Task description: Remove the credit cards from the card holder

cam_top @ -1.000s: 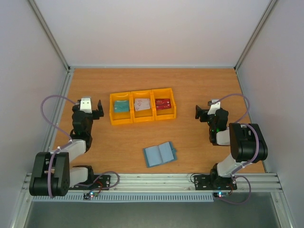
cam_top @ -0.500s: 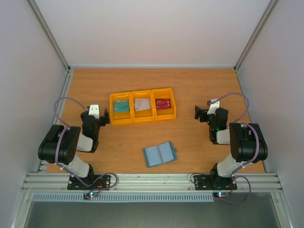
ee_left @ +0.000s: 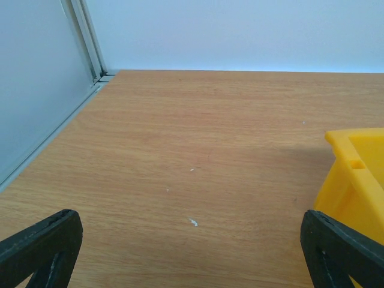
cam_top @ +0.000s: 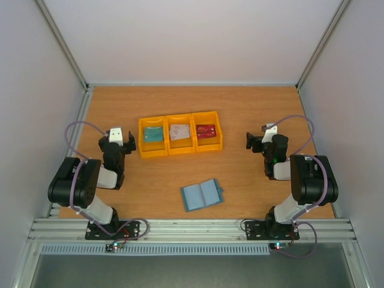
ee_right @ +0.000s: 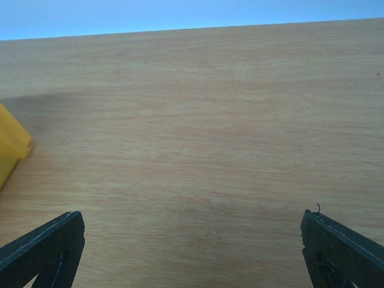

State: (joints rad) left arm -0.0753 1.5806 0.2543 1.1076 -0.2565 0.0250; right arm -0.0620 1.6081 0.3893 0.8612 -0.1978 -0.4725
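In the top view the dusty-blue card holder lies open and flat on the table near the front, between the two arms. The credit cards lie in the yellow bins: a teal-green card, a whitish card and a red card, one per compartment. My left gripper sits low just left of the bins, open and empty. Its wrist view shows the left gripper over bare wood beside a bin corner. My right gripper is open right of the bins; in its wrist view the right gripper holds nothing.
Grey walls and metal rails enclose the wooden table on three sides. The left wall and its rail run close to the left gripper. A yellow bin corner shows at the left edge of the right wrist view.
The left arm has come down a little, and its gripper now sits slightly closer to the bins. The right arm has barely moved. Both grippers stay open.
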